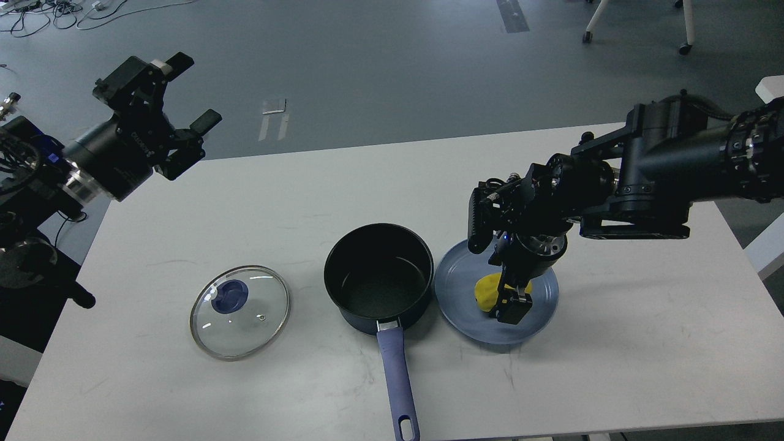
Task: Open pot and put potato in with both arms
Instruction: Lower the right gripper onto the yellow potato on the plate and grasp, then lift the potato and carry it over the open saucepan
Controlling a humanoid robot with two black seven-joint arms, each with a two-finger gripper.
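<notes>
The black pot [376, 275] with a blue handle stands open at the table's middle. Its glass lid [239, 311] with a blue knob lies flat on the table to the left. The yellow potato [486, 292] lies on a blue plate [456, 282] just right of the pot. My right gripper [508, 303] points down onto the potato, with one dark finger in front of it; the other finger is hidden, so I cannot tell its opening. My left gripper [196, 89] is open and empty, raised beyond the table's far left corner.
The white table [643, 343] reaches to the front and right edges. The pot's handle [397, 380] points toward the front edge. Grey floor with cables lies beyond the table, and chair legs stand at the back right.
</notes>
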